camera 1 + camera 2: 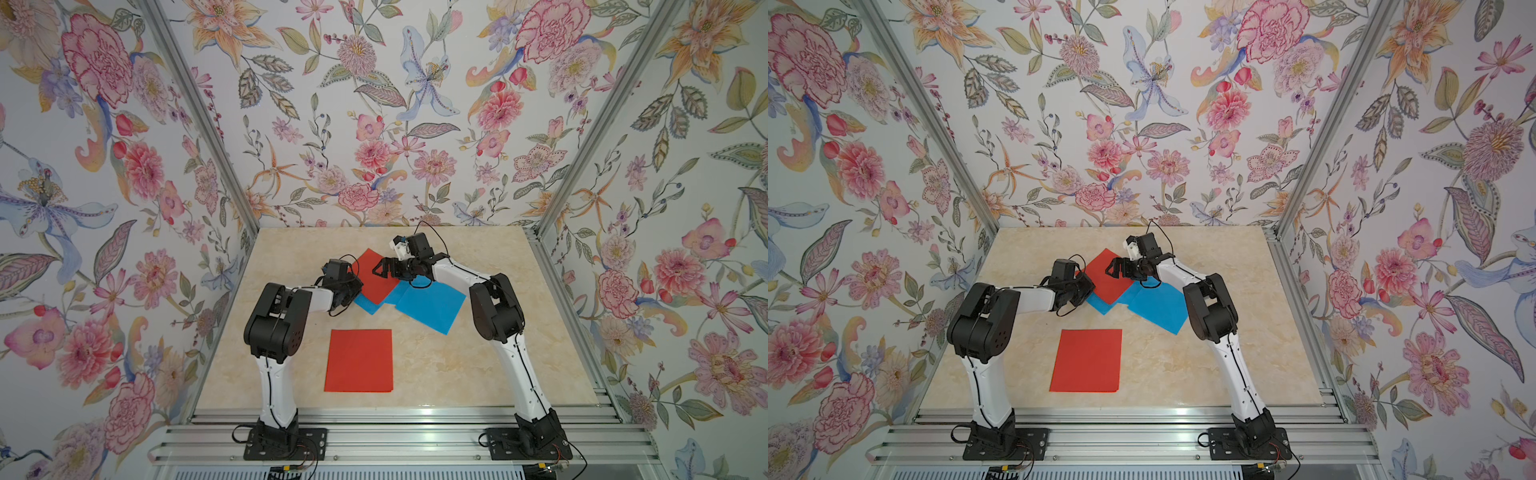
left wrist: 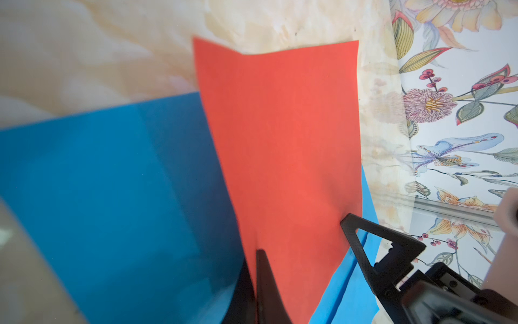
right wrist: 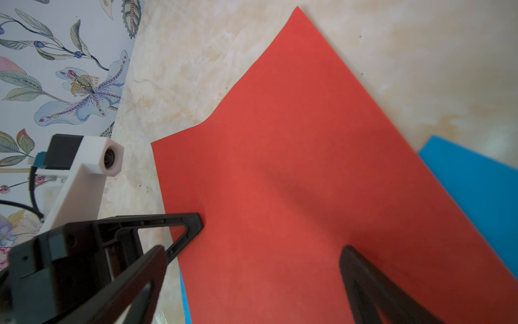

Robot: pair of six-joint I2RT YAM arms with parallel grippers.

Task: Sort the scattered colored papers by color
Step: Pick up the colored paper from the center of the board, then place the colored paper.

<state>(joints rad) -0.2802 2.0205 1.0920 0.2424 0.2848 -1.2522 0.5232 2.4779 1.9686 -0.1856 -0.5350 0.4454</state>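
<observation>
At the left pincer (image 3: 197, 221): black triangular open-frame fingers, pinched together on the edge of the upper red sheet (image 1: 374, 291) that faces it. The sheet is thin, matte, plain red-orange and roughly square, set cornerwise. It buckles into a soft ridge running away from the pinch, and its far edge is kinked. At the right pincer (image 1: 380, 269): the same skeletal black fingers, spread wide, tips down on that sheet just across from the left pincer, gripping nothing. Beneath lie sky-blue sheets (image 1: 432, 307), equally thin and matte, fanning out under the right pincer's wrist; one blue corner (image 1: 369, 306) shows just beside the left pincer, on its arm-base side. A second red sheet (image 1: 359, 359) lies flat and rectangular, well apart from both pincers, between the arms. Tabletop (image 1: 478, 374): glossy cream marble pattern
</observation>
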